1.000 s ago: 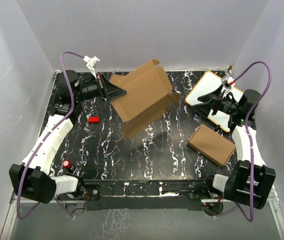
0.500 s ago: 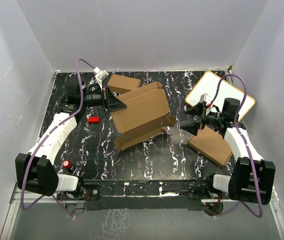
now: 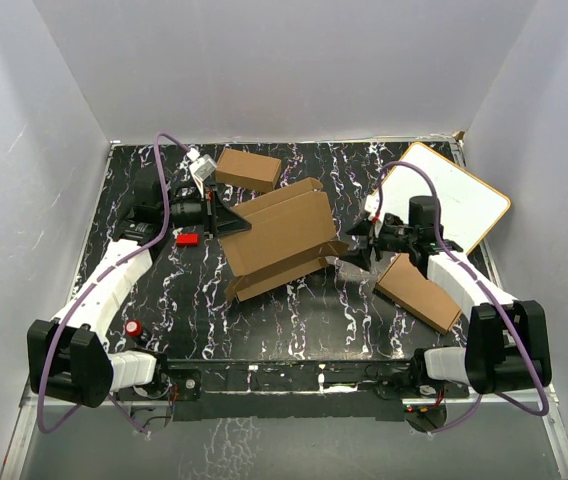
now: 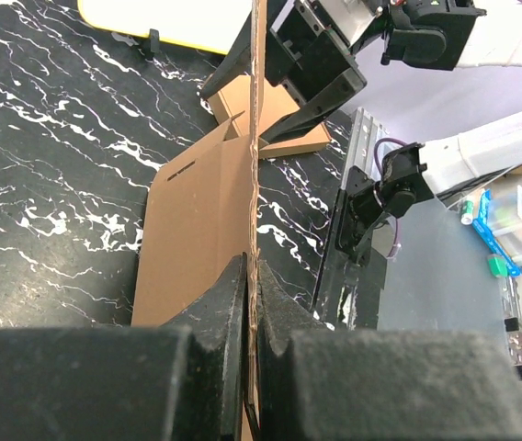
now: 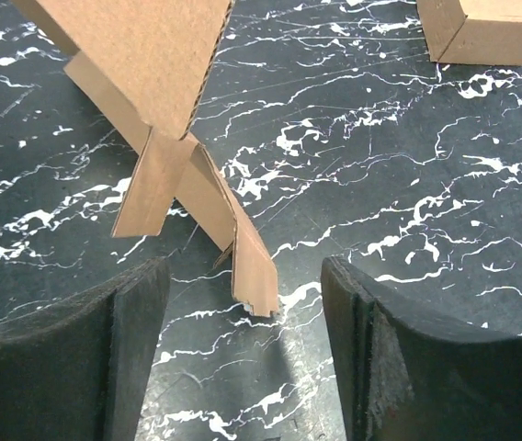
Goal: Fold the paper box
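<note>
The paper box is an open brown die-cut sheet with flaps, held tilted over the middle of the table. Its lower flap is near the tabletop. My left gripper is shut on its left edge. In the left wrist view the fingertips pinch the thin cardboard edge. My right gripper is open and empty, just right of the box's right corner flap. In the right wrist view that flap's tab hangs just ahead of and between the spread fingers.
A small chunky brown carton lies at the back, also in the right wrist view. A flat brown carton lies right, under the right arm. A white yellow-rimmed board lies at back right. A red block and a red knob lie left.
My left gripper has lowered the box from up high to the table's middle. My right arm has swung left from the white board to the box's right flap.
</note>
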`<state>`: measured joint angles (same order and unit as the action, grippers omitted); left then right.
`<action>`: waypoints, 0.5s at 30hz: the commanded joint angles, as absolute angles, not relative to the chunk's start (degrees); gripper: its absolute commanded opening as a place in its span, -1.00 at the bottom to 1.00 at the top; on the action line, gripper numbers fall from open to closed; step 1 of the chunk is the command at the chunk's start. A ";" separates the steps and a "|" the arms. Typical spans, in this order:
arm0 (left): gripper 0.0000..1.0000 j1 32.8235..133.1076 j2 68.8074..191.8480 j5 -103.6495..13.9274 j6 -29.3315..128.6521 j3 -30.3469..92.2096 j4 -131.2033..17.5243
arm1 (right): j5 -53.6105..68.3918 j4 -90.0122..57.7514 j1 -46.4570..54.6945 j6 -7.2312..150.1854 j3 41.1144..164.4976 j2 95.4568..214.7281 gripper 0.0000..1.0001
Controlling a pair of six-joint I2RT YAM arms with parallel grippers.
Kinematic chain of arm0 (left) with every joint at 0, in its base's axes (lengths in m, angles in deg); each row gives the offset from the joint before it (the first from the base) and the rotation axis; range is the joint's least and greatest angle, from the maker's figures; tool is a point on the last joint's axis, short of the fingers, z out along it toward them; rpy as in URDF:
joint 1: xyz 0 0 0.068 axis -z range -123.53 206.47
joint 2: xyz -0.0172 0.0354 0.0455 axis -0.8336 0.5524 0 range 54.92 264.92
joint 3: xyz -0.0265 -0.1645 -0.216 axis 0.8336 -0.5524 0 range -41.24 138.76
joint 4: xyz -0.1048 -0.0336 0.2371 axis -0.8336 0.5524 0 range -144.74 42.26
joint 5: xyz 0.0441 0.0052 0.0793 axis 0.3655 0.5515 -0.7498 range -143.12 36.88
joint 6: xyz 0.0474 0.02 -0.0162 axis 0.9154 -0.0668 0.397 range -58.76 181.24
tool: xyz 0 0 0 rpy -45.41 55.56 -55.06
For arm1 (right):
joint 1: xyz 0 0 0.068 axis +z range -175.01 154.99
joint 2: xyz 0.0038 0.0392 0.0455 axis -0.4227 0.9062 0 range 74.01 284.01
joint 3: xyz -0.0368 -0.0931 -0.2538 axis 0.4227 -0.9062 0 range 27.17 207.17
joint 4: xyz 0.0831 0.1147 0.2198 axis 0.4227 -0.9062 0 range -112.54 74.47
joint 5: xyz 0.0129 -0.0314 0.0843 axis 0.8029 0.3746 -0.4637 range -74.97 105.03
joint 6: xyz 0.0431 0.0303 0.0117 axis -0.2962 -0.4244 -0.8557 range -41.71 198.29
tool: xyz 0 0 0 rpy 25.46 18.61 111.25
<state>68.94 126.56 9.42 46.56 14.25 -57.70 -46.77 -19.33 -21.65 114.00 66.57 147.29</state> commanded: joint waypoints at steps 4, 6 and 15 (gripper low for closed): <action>-1.00 68.68 125.45 9.61 49.92 15.00 -56.96 | -38.60 -10.82 -18.16 114.18 66.66 149.28 0.03; -1.00 68.65 125.80 9.28 50.21 15.10 -56.85 | -36.78 -9.76 -17.32 114.15 66.31 149.31 -0.21; -1.00 68.63 126.58 4.90 49.88 13.61 -62.25 | -30.27 -7.63 -14.71 108.54 67.21 148.26 -0.84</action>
